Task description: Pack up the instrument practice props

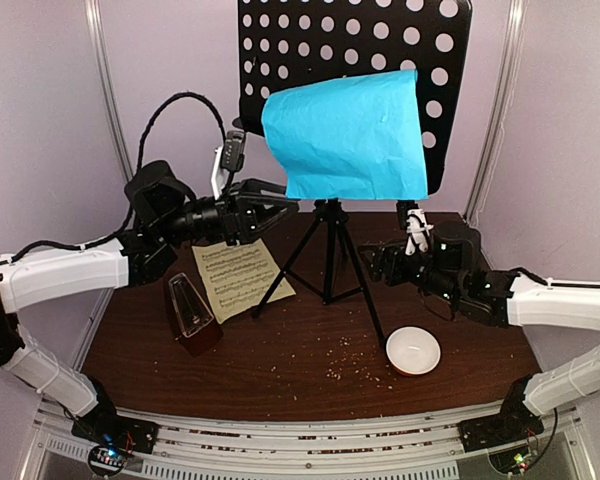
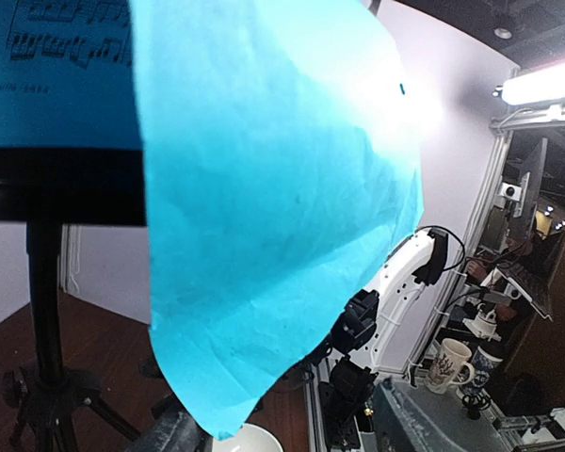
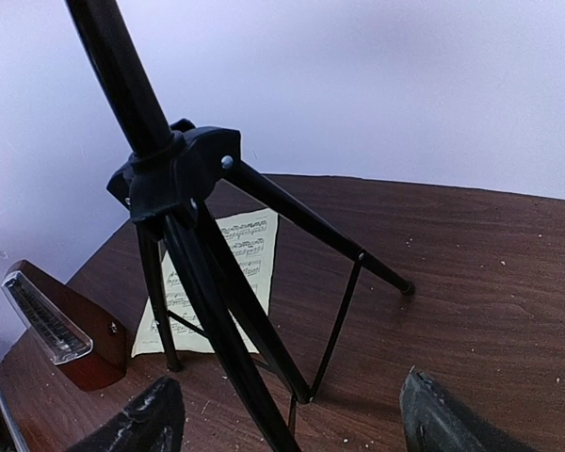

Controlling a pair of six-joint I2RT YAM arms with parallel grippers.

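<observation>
On my top feed the music stand (image 1: pixel 325 250) is black all over, and its desk is punched with an even grid of round holes showing pale through. The blue sheet (image 1: pixel 350 135) is a bright, flat turquoise-blue; my left wrist camera picks up dark printed staves on it. The yellow sheet (image 1: pixel 242 278) is pale, ruled with black lines of notation. I see the metronome (image 1: pixel 190 318) as reddish brown with a clear cover. The table (image 1: pixel 280 375) is dark brown wood, flecked with light tan crumbs (image 1: pixel 345 350). The bowl (image 1: pixel 413 350) is white. The wall (image 1: pixel 40 100) reads pale lilac. The left arm (image 1: pixel 60 275) and right arm (image 1: pixel 570 305) are white shells with black joints.
</observation>
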